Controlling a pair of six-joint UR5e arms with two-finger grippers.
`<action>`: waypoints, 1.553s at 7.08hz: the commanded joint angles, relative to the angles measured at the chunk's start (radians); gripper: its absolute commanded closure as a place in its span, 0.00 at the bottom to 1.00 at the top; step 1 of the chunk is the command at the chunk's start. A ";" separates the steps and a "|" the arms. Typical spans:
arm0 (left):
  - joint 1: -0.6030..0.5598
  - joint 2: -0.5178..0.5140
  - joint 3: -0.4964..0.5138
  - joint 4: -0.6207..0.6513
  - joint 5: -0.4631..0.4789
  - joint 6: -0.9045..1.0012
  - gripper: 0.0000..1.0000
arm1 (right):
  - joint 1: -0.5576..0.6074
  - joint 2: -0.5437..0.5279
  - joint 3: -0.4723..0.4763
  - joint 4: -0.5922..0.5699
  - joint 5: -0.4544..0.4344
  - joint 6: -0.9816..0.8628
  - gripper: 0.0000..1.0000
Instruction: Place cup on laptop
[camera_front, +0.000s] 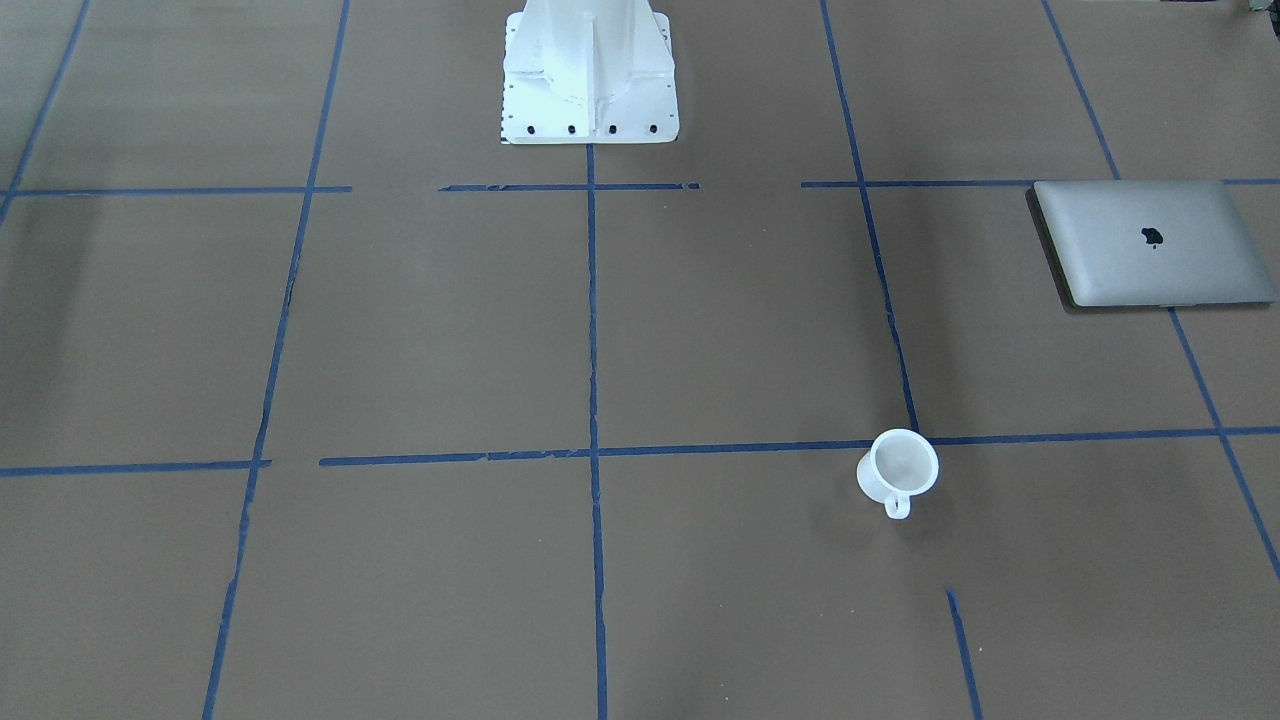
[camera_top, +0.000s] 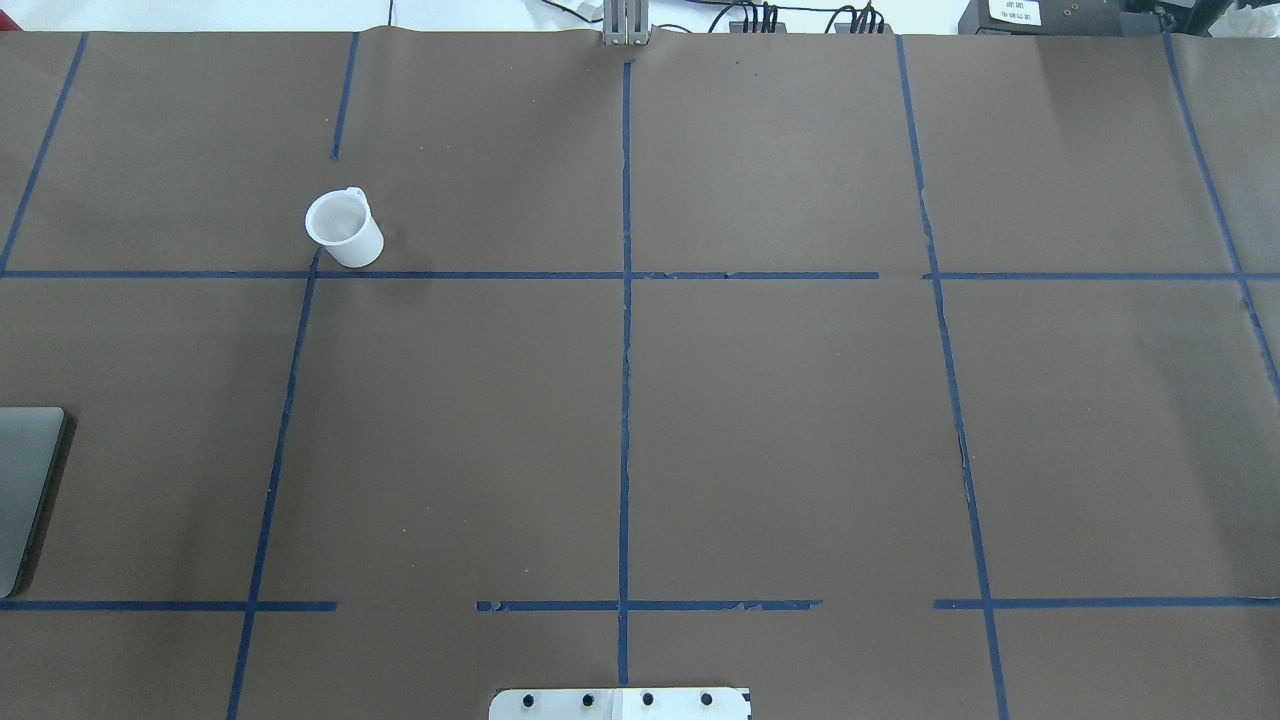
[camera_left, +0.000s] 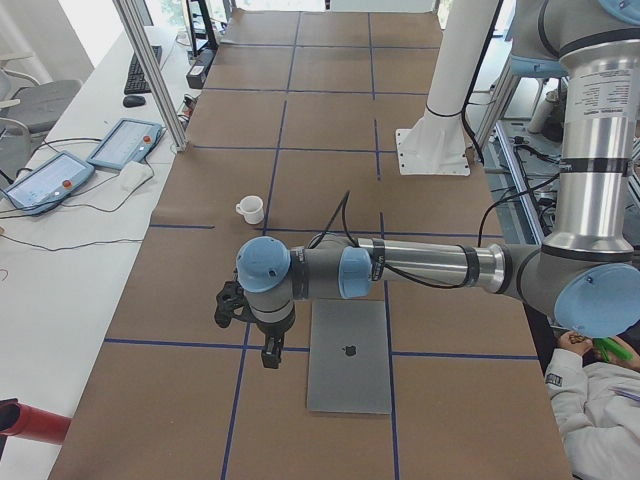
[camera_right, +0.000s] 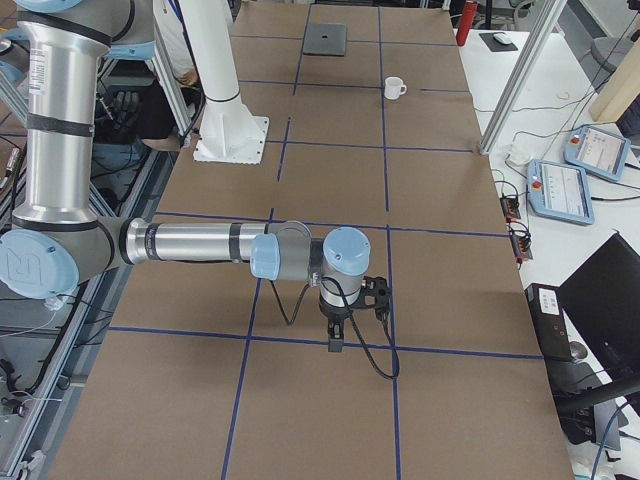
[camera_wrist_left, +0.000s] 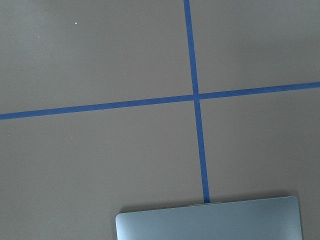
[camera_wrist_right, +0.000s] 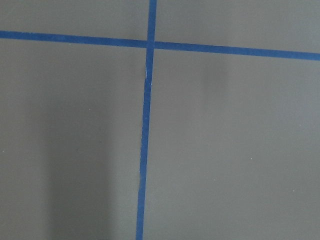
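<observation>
Your left gripper (camera_left: 271, 352) hangs above the table near one edge of the thin silver-grey slab laptop (camera_left: 349, 370); whether its jaws are wide or narrow cannot be told. The same goes for your right gripper (camera_right: 335, 340), which hangs above bare table, well apart. The small white tapered cup (camera_front: 898, 470) stands upright on the brown, blue-taped table (camera_front: 450, 330), apart from the laptop.

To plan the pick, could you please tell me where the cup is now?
In the overhead view the cup stands upright on the robot's left side, just beyond a tape crossing, apart from the laptop at the left edge.
</observation>
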 joint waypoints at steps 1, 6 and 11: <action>0.088 0.019 -0.001 -0.147 -0.042 -0.098 0.00 | 0.000 0.000 0.000 0.000 0.000 0.000 0.00; 0.505 -0.360 0.107 -0.286 -0.037 -0.816 0.00 | 0.000 0.002 0.000 0.000 0.000 0.000 0.00; 0.610 -0.686 0.494 -0.397 0.112 -0.996 0.00 | 0.000 0.000 0.000 0.000 0.000 0.000 0.00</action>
